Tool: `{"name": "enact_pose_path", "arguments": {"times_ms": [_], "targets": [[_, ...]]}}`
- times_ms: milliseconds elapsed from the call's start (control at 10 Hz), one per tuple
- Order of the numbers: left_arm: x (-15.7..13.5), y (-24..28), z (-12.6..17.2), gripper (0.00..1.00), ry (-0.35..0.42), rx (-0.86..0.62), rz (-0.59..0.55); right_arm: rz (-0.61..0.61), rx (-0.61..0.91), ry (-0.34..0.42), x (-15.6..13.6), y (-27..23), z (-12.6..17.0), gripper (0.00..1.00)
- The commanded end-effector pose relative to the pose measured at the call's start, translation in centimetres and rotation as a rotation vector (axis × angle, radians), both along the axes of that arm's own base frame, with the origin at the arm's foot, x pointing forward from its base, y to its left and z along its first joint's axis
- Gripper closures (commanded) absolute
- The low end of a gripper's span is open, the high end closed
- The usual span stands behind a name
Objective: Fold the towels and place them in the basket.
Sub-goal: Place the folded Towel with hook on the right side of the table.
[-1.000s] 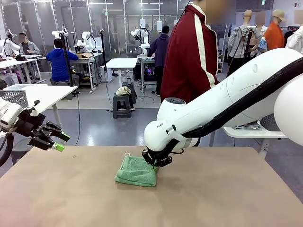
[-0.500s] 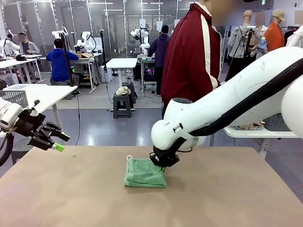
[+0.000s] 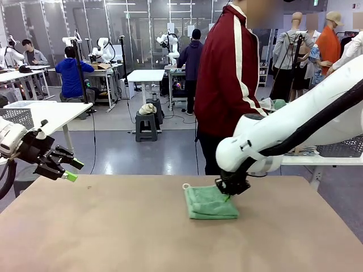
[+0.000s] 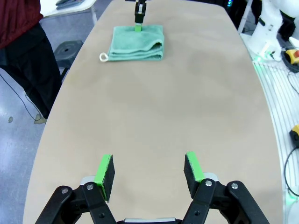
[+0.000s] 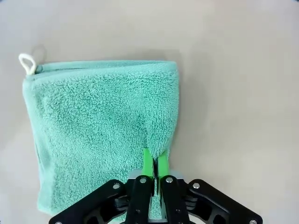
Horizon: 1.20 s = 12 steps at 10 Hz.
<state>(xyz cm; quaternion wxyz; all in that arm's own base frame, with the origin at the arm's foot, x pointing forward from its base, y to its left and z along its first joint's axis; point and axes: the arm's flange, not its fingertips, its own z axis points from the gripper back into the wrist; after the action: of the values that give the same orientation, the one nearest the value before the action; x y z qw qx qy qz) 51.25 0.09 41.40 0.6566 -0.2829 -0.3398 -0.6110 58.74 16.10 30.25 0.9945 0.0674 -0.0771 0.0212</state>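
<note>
Towel [image 5: 93, 121], mint green and folded into a thick rectangular pad, lies flat on the brown desk [image 3: 113, 238], right under the right hand [image 5: 155, 156]. The green pads of that hand are pressed together on a pinch of the terry cloth at the edge nearest its wrist, close to one corner. A short crease runs up the cloth from the pinch. In the right wrist view the rest of the towel spreads ahead of the fingertips and off to their left. The small white loop [image 5: 27, 63] is at the far-left corner, well away from the pads. In the front view the white right arm slants down from the picture's right side, and the black hand points down onto the towel's right end.

The left hand [image 4: 148, 168] is well apart from the towel, over the left edge of the desk. Its two fingers stand wide apart with nothing between them. Seen from its wrist, bare desk stretches out ahead of the pads, with the towel far beyond them and a little to the left, its stacked folds facing this hand. A person [image 3: 227, 73] in a dark red jacket with a white stripe stands at the far side of the desk, just beyond the right hand.
</note>
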Motion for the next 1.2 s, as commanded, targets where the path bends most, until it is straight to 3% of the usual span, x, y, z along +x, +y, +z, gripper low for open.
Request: {"name": "enact_pose_path", "arguments": {"times_ms": [0, 400, 600, 1100], "targets": [[-0.1, 0.0, 0.1, 0.24, 0.005, 0.007, -0.002, 0.012, -0.023, -0.047, 0.6, -3.7, 0.3, 0.96], [-0.1, 0.0, 0.1, 0.24, 0.005, 0.007, -0.002, -0.002, -0.085, -0.050, 3.3, -13.5, 1.0, 0.96], [-0.1, 0.0, 0.1, 0.24, 0.005, 0.007, -0.002, -0.070, -0.116, -0.054, 4.1, -17.4, 1.4, 0.96], [-0.1, 0.0, 0.1, 0.24, 0.005, 0.007, -0.002, -0.104, -0.136, -0.028, 6.0, -23.1, -0.2, 0.96]]}}
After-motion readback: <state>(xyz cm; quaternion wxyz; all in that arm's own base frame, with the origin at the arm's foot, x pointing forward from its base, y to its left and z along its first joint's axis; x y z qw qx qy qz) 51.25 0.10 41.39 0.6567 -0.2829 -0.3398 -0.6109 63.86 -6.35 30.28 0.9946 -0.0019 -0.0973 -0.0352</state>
